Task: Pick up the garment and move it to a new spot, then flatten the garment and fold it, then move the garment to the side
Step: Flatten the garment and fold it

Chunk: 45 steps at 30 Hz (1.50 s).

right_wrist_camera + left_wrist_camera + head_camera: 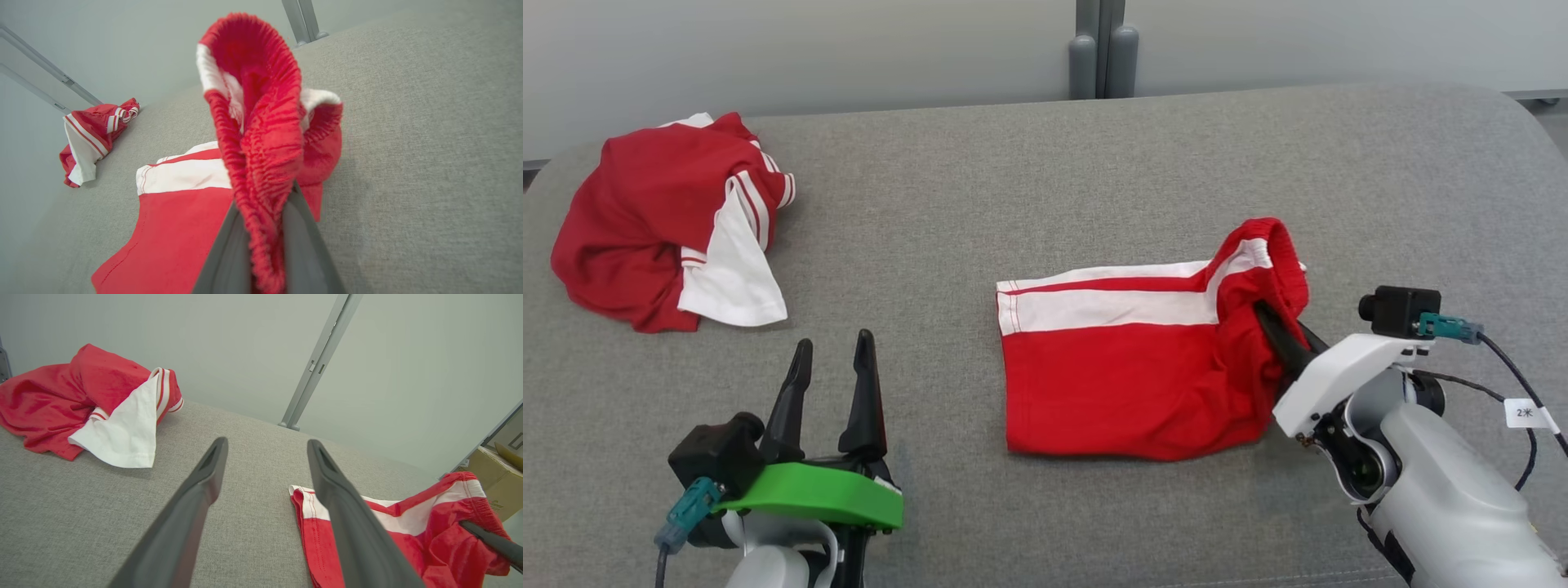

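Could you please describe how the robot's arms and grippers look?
Both have two long, dark, tapered fingers on pale grey forearms. The left gripper has a green bracket, the right gripper a white bracket. Each carries a black camera with a teal plug; the right cable bears a white tag.

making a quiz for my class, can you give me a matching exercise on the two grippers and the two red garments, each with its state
1 left gripper
2 right gripper
3 shorts
4 shirt

a bunched up, far left
b open, holding nothing
c shut on a waistband
d mostly flat, one end lifted

Pairs: 1-b, 2-c, 3-d, 4-a
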### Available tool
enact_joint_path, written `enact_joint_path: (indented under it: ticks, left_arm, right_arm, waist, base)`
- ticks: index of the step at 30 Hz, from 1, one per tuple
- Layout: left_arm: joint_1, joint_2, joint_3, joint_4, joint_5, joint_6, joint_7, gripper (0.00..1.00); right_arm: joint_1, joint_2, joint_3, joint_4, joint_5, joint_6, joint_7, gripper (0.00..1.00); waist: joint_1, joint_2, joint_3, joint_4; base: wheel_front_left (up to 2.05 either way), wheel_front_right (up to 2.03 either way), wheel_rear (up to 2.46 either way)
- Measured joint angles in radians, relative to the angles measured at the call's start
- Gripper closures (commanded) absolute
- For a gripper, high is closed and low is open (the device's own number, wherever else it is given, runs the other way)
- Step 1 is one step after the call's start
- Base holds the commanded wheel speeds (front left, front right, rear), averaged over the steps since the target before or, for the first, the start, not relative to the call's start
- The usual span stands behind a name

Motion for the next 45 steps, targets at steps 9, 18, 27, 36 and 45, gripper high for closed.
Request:
enact_joint_path:
  ticks: [9,18,27,36,45]
  left_arm:
    - [0.000,0.000,-0.023,0.002,-0.018,0.000,0.007,0.00]
    - [0.001,0.000,-0.035,0.003,-0.035,0.000,0.009,0.00]
    - [0.025,0.000,-0.049,0.005,-0.050,0.008,0.009,0.00]
    - [0.036,0.000,-0.049,0.004,-0.051,0.009,0.008,0.00]
    - [0.045,0.000,-0.021,0.002,-0.057,0.012,0.008,0.00]
  right_arm:
    - [-0.048,0.039,0.084,-0.035,-0.041,0.000,0.068,1.00]
    - [-0.064,0.060,0.124,0.018,-0.066,-0.021,0.152,1.00]
    - [-0.090,0.071,0.138,0.079,-0.085,-0.063,0.216,0.80]
    - [-0.138,0.100,0.182,0.104,-0.110,-0.065,0.250,0.00]
    - [-0.176,0.122,0.232,0.048,-0.123,-0.044,0.238,0.00]
  waist:
    - [0.0000,0.0000,-0.018,0.042]
    - [0.0000,0.0000,-0.037,0.106]
    - [0.0000,0.0000,-0.049,0.181]
    - [0.0000,0.0000,-0.054,0.213]
    - [0.0000,0.0000,-0.064,0.204]
  base:
    - [0.00,0.00,0.00]
    - [0.00,0.00,0.00]
    - [0.00,0.00,0.00]
    - [0.00,0.00,0.00]
    - [0.00,0.00,0.00]
